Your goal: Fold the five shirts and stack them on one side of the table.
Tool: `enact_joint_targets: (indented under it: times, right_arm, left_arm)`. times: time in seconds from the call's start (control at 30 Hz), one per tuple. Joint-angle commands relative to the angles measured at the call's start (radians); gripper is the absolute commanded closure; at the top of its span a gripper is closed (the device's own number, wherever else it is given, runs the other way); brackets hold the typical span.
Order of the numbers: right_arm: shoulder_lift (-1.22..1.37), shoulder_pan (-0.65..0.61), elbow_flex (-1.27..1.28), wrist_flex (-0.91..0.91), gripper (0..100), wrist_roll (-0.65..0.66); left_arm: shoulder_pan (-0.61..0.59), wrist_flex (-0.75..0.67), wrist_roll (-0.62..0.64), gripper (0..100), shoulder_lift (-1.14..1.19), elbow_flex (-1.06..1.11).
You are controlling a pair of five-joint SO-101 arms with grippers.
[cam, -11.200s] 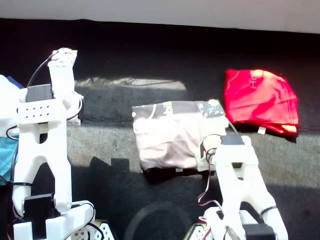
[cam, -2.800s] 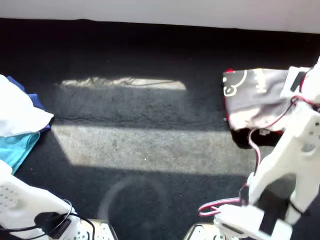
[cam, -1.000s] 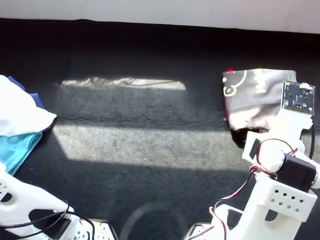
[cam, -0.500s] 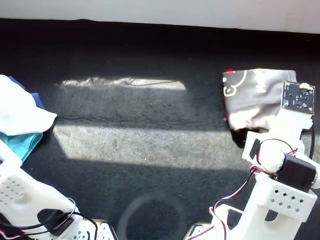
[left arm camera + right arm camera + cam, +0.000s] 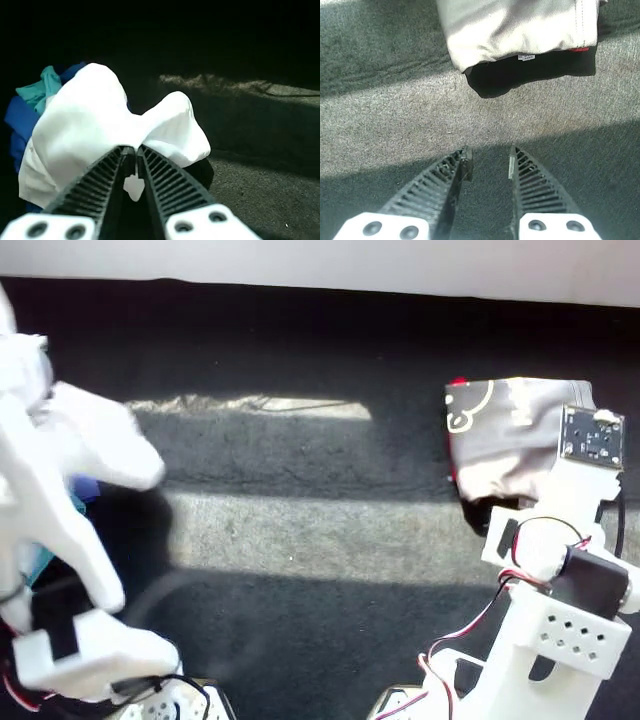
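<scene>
White shirt (image 5: 90, 115), pinched tight in left gripper (image 5: 131, 150), is best lifted clear of blue shirt (image 5: 15, 122) beyond the tips before being spread flat.

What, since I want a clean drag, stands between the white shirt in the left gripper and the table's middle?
Nothing visible. The left gripper pinches the white shirt; the grey shirt and right gripper sit far aside.

The high view looks steeply down on the table (image 5: 300, 530) from its 6 o'clock edge toward 12. Both wrist views sit well above the table. The right wrist and high views share the grey shirt (image 5: 508, 432) at 2 o'clock. The left wrist view faces the white shirt (image 5: 100, 120) near 9.
</scene>
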Motion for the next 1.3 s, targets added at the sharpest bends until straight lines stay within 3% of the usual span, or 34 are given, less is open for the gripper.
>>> enact_joint_targets:
  times: [0.0, 0.2, 0.43, 0.57, 0.67, 0.87, 1.07, 1.27]
  right_arm:
    - [-0.015, -0.007, 0.022, -0.012, 87.0, -0.003]
    - [-0.016, -0.008, 0.016, -0.013, 87.0, -0.006]
    - [-0.016, -0.01, 0.018, -0.015, 87.0, -0.008]
    - [-0.016, -0.01, 0.018, -0.031, 87.0, -0.008]
    - [-0.005, -0.025, 0.018, -0.045, 87.0, -0.008]
    - [0.114, -0.228, 0.007, -0.048, 86.8, -0.084]
    - [0.394, -0.533, -0.173, -0.05, 86.8, -0.19]
    - [0.651, -0.889, -0.39, -0.047, 86.8, -0.19]
  left_arm:
    - [0.228, 0.008, 0.017, 99, -0.159, 0.027]
    - [0.449, 0.002, 0.117, 99, -0.22, 0.242]
    - [0.484, -0.043, 0.137, 98, -0.22, 0.507]
    - [0.463, -0.038, 0.132, 87, -0.223, 0.613]
    - [0.355, -0.035, 0.132, 83, -0.229, 0.628]
    - [0.007, -0.037, 0.064, 83, -0.229, 0.633]
    - [-0.254, -0.035, -0.063, 83, -0.229, 0.634]
    - [-0.455, -0.043, -0.127, 83, -0.222, 0.634]
